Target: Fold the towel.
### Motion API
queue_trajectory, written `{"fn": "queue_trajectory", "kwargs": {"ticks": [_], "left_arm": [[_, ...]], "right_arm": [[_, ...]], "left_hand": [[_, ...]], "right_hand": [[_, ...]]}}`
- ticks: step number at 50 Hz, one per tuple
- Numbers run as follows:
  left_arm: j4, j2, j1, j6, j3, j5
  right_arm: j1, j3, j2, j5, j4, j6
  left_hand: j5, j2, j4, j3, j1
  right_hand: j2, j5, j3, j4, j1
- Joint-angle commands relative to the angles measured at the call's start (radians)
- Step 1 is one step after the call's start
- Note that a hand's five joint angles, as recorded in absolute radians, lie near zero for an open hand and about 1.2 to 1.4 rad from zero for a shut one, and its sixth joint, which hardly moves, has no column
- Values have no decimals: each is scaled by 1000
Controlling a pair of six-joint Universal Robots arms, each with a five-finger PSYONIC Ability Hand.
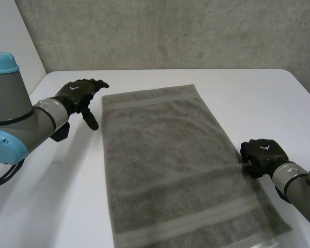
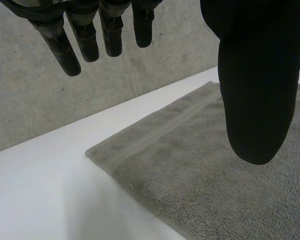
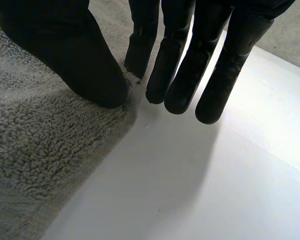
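I am looking at the towel (image 1: 170, 165) lying flat and fully spread on the white table (image 1: 67, 201), one short end toward the concrete wall (image 1: 170, 31) and the other toward the robot.

My left hand (image 1: 77, 93) is hovering just beside the towel's far left corner (image 2: 90, 151). Its fingers (image 2: 85, 40) are hanging straight and its thumb is standing well apart from them, holding nothing.

My right hand (image 1: 261, 152) is sitting at the towel's right long edge, nearer the robot's end. Its thumb (image 3: 90, 70) is resting on the pile just inside that edge. Its straight fingers (image 3: 210, 75) are pointing down at the bare table just off the edge, except the index finger, which is closed with the thumb on the cloth.

I am judging the towel to be soft, limp terry, light but with enough thickness to drag and sag. It will not slide under a flat push without bunching. I am planning to pinch it at the corners or through the hem, gathering the edge between thumb and fingers. I will keep both holds on the same end so the fold falls square.
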Motion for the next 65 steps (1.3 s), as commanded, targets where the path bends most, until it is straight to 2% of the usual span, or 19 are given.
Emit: {"fn": "queue_trajectory", "kwargs": {"ticks": [1, 9, 15, 17, 19, 24, 32, 41, 48, 54, 57, 58, 59, 60, 61, 62, 63, 64, 65], "left_arm": [[0, 2, 0, 1, 0, 0], [-1, 10, -2, 1, 0, -2], [0, 16, -5, 0, 0, -3], [0, 17, -6, 0, 0, 0], [0, 17, -8, 0, 2, 1], [0, 10, -72, -5, 9, 7], [8, -51, -176, 1, -12, -2], [89, -102, -199, 1, -2, 0], [206, -159, -291, 1, 128, 10], [191, -271, -319, 1, 262, 38], [131, -345, -339, 3, 325, 96], [94, -371, -342, 9, 348, 119], [62, -388, -345, 27, 371, 125], [62, -388, -345, 27, 371, 125], [48, -394, -345, 55, 392, 112], [57, -388, -344, 79, 418, 72], [57, -388, -344, 79, 419, 72], [74, -379, -328, 104, 429, 5], [74, -378, -328, 104, 429, 4]], "right_arm": [[-1, -1, -30, -5, 1, 4], [28, -37, -99, -2, 17, 20], [158, -99, -207, -12, 67, 17], [192, -113, -237, -42, 98, 15], [258, -141, -286, -129, 174, 6], [305, -173, -379, -226, 277, 9], [312, -202, -435, -223, 313, 20], [338, -198, -504, -238, 342, 26], [347, -173, -554, -241, 354, 27], [356, -158, -577, -243, 353, 26], [353, -156, -582, -243, 348, 26], [345, -155, -582, -241, 346, 26], [339, -155, -582, -237, 346, 26], [339, -155, -582, -237, 346, 26], [338, -153, -580, -237, 345, 26], [338, -155, -579, -241, 345, 26], [338, -155, -579, -241, 345, 26], [335, -162, -568, -240, 343, 26], [328, -172, -561, -232, 342, 26]], "left_hand": [[-11, -42, 15, 15, 10], [-11, -42, 15, 15, 10], [-14, -45, 12, 12, 7], [-14, -45, 12, 12, 7], [-14, -45, 12, 12, 7], [-14, -45, 12, 12, 7], [-14, -45, 12, 12, 7], [-11, -42, 15, 15, 10], [-8, -39, 18, 18, 13], [3, -28, 30, 30, 24], [124, 93, 150, 150, 145], [362, 331, 389, 388, 383], [847, 816, 873, 873, 868], [852, 821, 878, 878, 873], [1192, 1160, 1218, 1218, 1213], [1195, 1164, 1221, 1221, 1216], [1195, 1164, 1221, 1221, 1216], [1195, 1164, 1221, 1221, 1216], [1195, 1164, 1221, 1221, 1216]], "right_hand": [[229, 267, 225, 218, 447], [229, 267, 225, 218, 447], [229, 267, 225, 218, 447], [229, 267, 225, 218, 447], [229, 267, 225, 218, 447], [229, 267, 225, 218, 447], [229, 267, 225, 218, 447], [229, 267, 225, 218, 447], [229, 267, 225, 218, 447], [229, 267, 225, 218, 447], [229, 267, 225, 218, 447], [229, 267, 225, 218, 447], [229, 267, 225, 218, 447], [229, 267, 225, 218, 447], [229, 267, 225, 218, 447], [229, 267, 225, 218, 447], [229, 267, 225, 218, 447], [229, 267, 225, 218, 447], [229, 267, 225, 218, 447]]}}
